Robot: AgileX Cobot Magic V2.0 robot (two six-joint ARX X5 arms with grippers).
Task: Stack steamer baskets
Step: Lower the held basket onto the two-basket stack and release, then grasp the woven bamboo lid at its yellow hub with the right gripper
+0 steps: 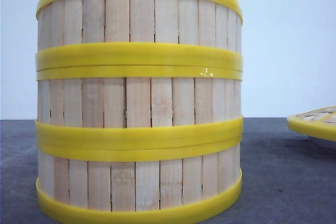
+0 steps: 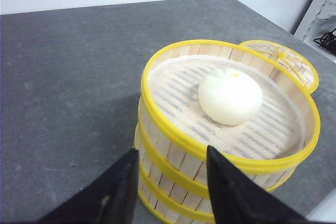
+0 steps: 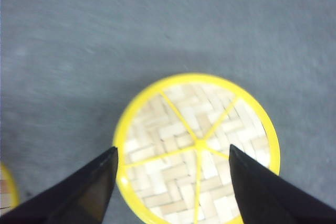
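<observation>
A: What is on the left?

B: The steamer baskets [image 1: 139, 98]. There are three, one on top of the other, on the gray table [image 1: 283, 177]. They stand close to the front camera and fill most of its view.

A: Is anything inside?

B: Yes. The top basket [image 2: 229, 129] has a white cloth liner [image 2: 173, 98] in it, and a round white bun [image 2: 230, 96] sits on the cloth.

A: Where is the left gripper [image 2: 170, 190]?

B: It hangs above the table, just beside the stack. Its two black fingers [image 2: 231, 192] are spread apart and hold nothing. One finger is over the rim of the top basket and one is out past its wall.

A: And on the right?

B: The flat woven lid [image 3: 197, 148] with a yellow rim. It lies to the right of the stack, near it.

A: And the right gripper [image 3: 172, 184]?

B: It is up above the lid. Its fingers [image 3: 79, 195] are wide apart, one on each side, and it holds nothing.
</observation>
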